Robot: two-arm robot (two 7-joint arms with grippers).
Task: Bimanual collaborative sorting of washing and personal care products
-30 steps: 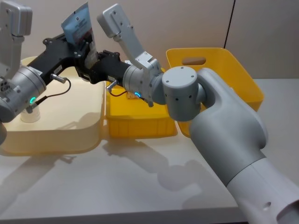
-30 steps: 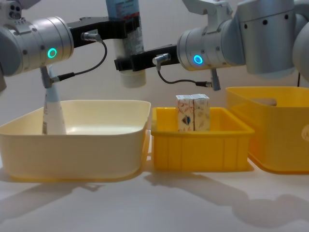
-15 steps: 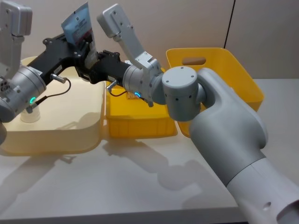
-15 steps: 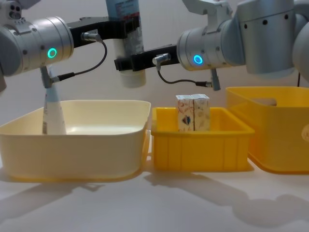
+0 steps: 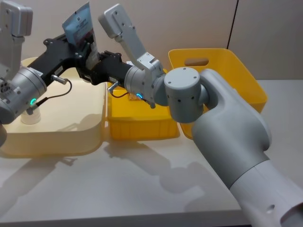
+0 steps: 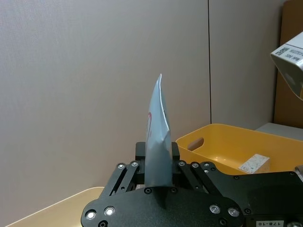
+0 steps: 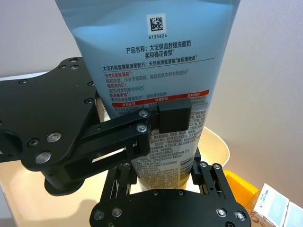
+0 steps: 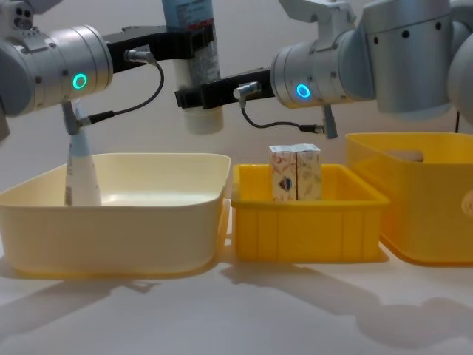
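Tube (image 8: 194, 52) upright between both arms' jaws

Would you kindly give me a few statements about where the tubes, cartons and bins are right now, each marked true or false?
1. The held tube is gripped by both the left end effector and the right end effector. True.
2. The held tube hangs with its cap pointing down, above the cream bin. True.
3. The two cartons lie flat in the cream bin. False: they stand upright, side by side, in the small yellow bin.
4. A second tube stands in the cream bin. True.
5. The small yellow bin sits to the left of the cream bin. False: it sits to its right, between the cream bin and the large yellow bin.
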